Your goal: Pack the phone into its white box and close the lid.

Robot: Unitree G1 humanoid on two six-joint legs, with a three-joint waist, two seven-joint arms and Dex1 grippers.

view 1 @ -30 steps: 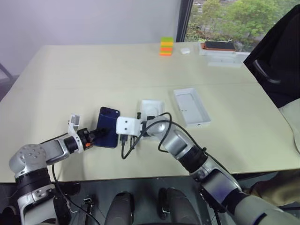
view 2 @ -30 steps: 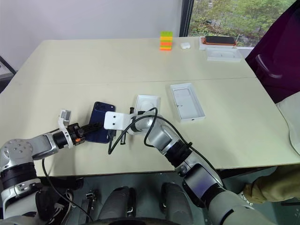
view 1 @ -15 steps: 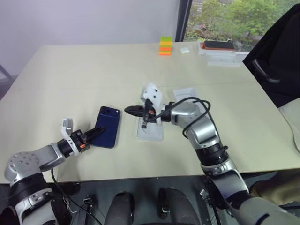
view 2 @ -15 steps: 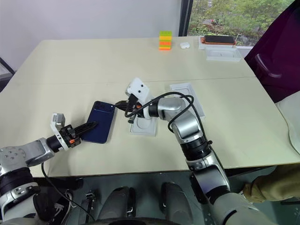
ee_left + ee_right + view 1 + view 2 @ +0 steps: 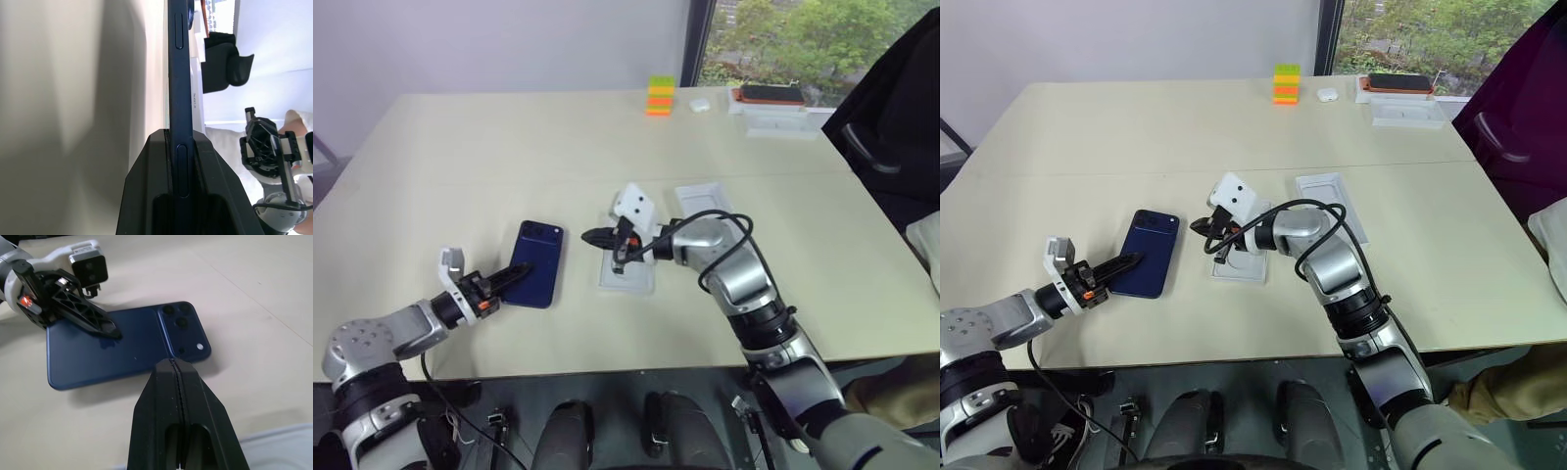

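The phone [image 5: 533,264] is seen held camera-side up a little above the table [image 5: 509,147], just left of a white box piece [image 5: 628,276]. Its near edge is pinched by the left pincer [image 5: 516,277], one finger above and one below, as seen in the left wrist view. The right pincer [image 5: 592,236] is held with fingers pressed together, empty, above the white piece's left edge, pointing toward the phone. A second white piece [image 5: 715,217] lies on the table further right of the phone.
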